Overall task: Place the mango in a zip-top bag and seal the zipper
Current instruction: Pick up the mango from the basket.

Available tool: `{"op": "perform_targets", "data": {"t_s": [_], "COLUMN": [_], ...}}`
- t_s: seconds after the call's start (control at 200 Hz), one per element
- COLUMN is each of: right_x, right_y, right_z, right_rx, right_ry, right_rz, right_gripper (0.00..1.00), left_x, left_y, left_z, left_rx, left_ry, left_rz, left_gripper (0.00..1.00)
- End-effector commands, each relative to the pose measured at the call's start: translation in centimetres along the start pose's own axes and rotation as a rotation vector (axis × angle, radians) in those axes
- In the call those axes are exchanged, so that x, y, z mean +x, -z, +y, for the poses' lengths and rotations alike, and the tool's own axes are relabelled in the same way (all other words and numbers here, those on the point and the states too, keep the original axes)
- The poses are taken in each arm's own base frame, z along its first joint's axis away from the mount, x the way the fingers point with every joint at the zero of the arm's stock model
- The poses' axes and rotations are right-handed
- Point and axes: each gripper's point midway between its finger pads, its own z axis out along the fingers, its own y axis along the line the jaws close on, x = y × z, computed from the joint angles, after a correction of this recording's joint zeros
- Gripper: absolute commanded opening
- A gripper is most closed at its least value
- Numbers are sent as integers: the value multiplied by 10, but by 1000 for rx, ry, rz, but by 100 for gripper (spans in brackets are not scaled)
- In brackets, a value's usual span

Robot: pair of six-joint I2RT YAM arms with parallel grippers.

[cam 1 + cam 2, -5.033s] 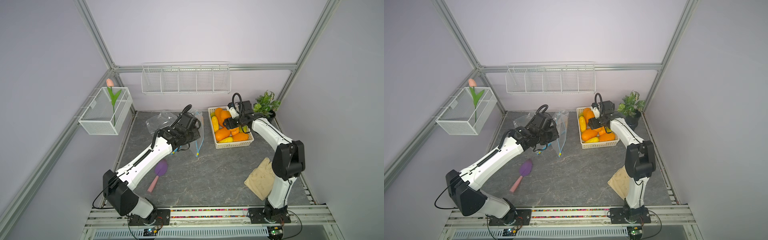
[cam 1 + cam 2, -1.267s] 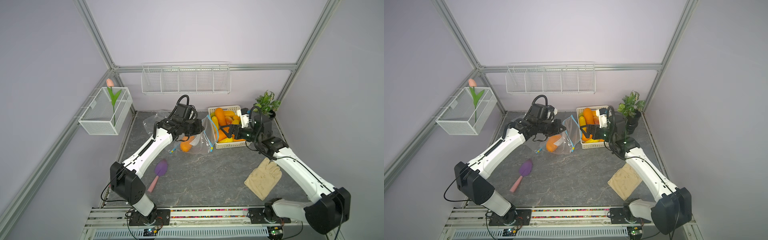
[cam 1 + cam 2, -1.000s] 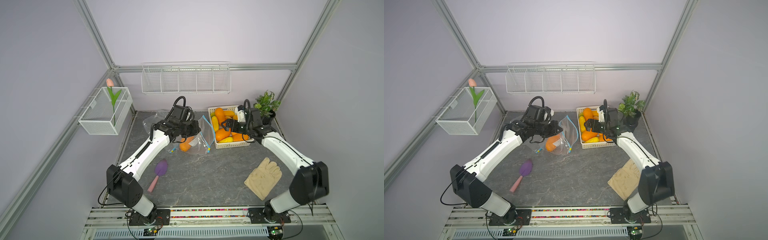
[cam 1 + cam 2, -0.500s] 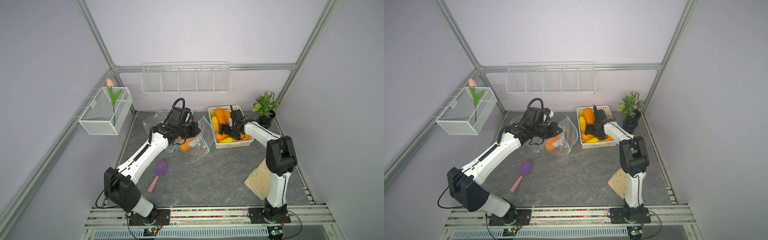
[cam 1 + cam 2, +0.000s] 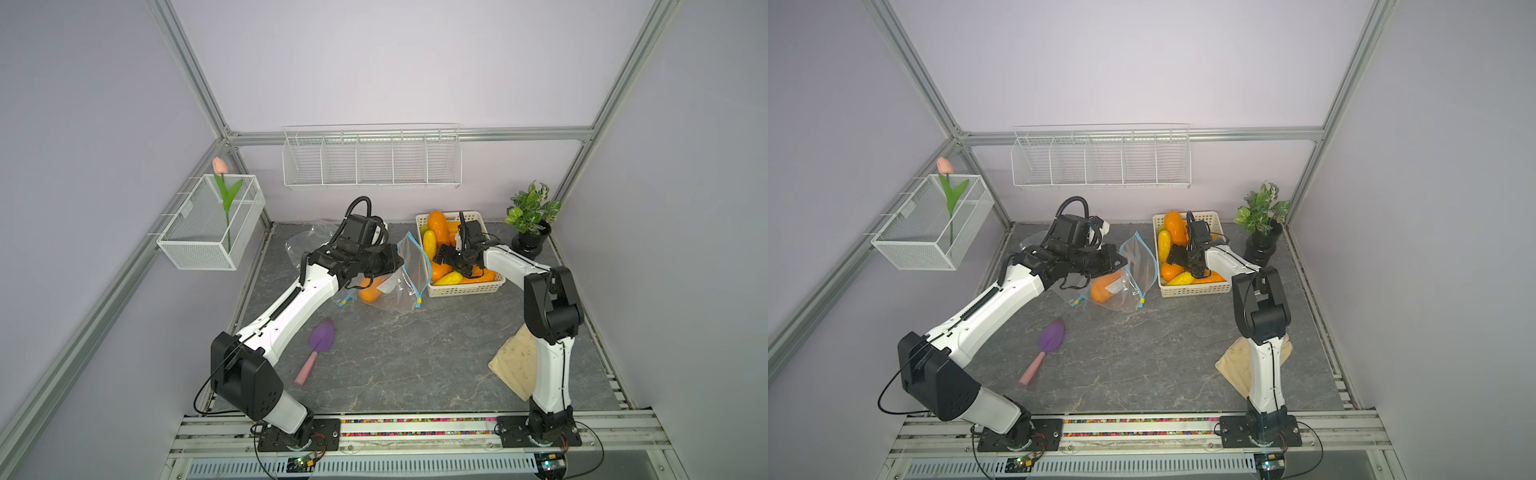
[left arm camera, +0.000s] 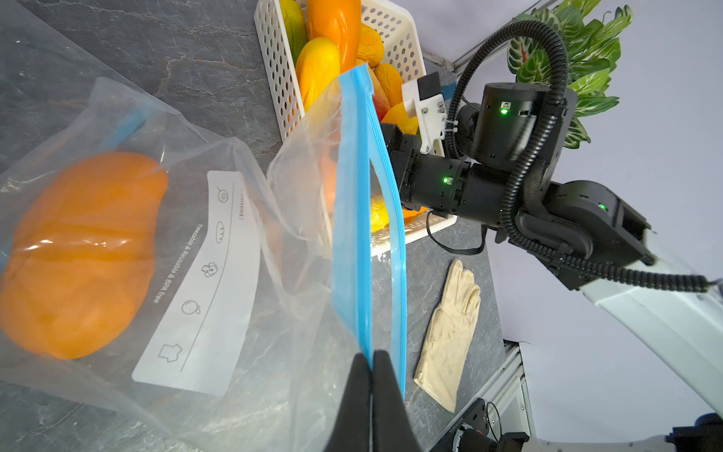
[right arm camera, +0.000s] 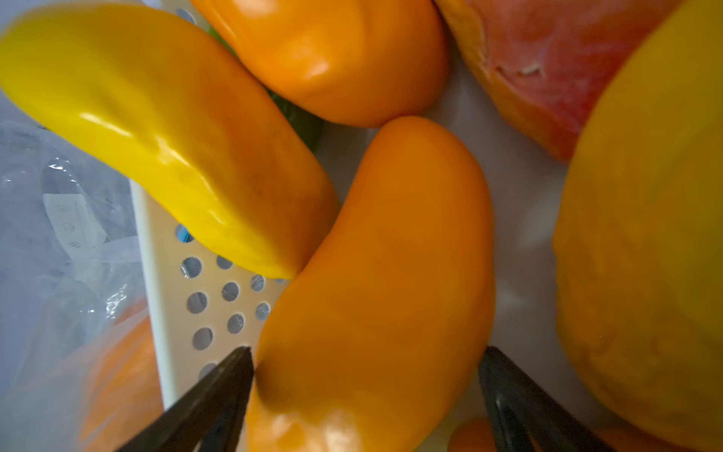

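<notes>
A clear zip-top bag (image 5: 401,286) (image 5: 1136,270) (image 6: 219,235) with a blue zipper lies left of the basket, its mouth held up. An orange mango (image 5: 368,291) (image 5: 1101,289) (image 6: 78,254) rests inside it. My left gripper (image 6: 371,358) (image 5: 395,262) is shut on one blue zipper strip; the other strip stands apart, so the mouth gapes. My right gripper (image 7: 367,352) (image 5: 448,266) is down in the white basket (image 5: 469,289) (image 7: 156,274), open, its jaws astride another orange mango (image 7: 383,254). One finger touches that mango; the other stands just off it.
Several yellow and orange mangoes fill the basket. A beige glove (image 5: 513,368) lies front right behind my right arm. A purple trowel (image 5: 321,338) lies front left. A potted plant (image 5: 530,216) stands back right. Another clear bag (image 5: 305,237) lies behind my left arm.
An orange mango has come into the bag since five seconds ago. In the last second my right gripper lowered into the basket around a mango. My left grip holds.
</notes>
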Motion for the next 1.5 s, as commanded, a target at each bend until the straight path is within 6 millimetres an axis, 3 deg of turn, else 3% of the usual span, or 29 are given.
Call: {"op": "perform_targets", "data": {"t_s": [0.0, 0.045, 0.115, 0.25, 0.295, 0.37, 0.47, 0.835, 0.995, 1.175, 1.345, 1.494], "right_x": [7, 5, 1, -6, -8, -8, -5, 27, 26, 0, -32, -46], "right_y": [-6, -3, 2, 13, 16, 15, 6, -28, -26, 5, 55, 93], "right_z": [1, 2, 2, 3, 4, 6, 9, -12, -13, 10, 43, 60], "right_rx": [-40, -46, -51, -44, -45, -60, -51, 180, 189, 120, 27, -17], "right_ry": [-35, -36, -39, -18, -13, -14, -6, 103, 113, 124, 154, 190], "right_rz": [7, -4, -29, -66, -76, -63, -37, 114, 96, -2, -137, -226], "right_gripper": [86, 76, 67, 61, 65, 81, 90, 95, 84, 61, 52, 46], "left_x": [0, 0, 1, 2, 2, 3, 2, 1, 0, 0, -2, -8], "left_y": [-5, -5, -6, -6, -6, -5, -5, -4, -3, -4, -3, 3], "left_z": [2, 3, 3, 5, 5, 5, 5, 7, 8, 7, 5, -1], "left_rx": [7, 7, 5, 1, -1, 1, 1, -13, -15, -12, -10, -5], "left_ry": [-13, -13, -10, -9, -10, -10, -14, -14, -14, -12, -14, -20], "left_rz": [6, 8, 8, 12, 10, 9, 9, 12, 12, 13, 11, -3], "left_gripper": [0, 0, 0, 0, 0, 0, 0, 0, 0, 0, 0, 0]}}
